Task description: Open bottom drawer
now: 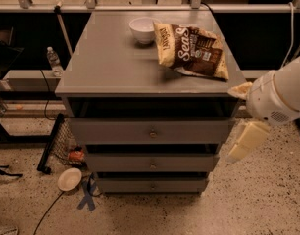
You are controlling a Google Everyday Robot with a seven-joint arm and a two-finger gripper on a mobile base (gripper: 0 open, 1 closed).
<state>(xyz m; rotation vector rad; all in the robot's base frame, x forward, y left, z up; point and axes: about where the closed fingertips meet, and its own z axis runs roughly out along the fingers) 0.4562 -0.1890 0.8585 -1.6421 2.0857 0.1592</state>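
The grey cabinet (120, 62) stands in the middle of the camera view with three drawers. The bottom drawer (125, 185) is the lowest one, with a flat grey front and a small round knob (152, 185). Its front sits slightly forward, about level with the middle drawer (120, 163) above it. The top drawer (106, 130) has a taller front. My white arm (282, 94) comes in from the right edge. My cream-coloured gripper (244, 142) hangs beside the cabinet's right side at top-drawer height, apart from the knobs.
A white bowl (141, 29) and a chip bag (191, 50) lie on the cabinet top. On the floor at the left are a white dish (69, 178), a blue tape cross (87, 196), a wire basket (66, 142) and a cable. A water bottle (53, 61) stands on a low shelf.
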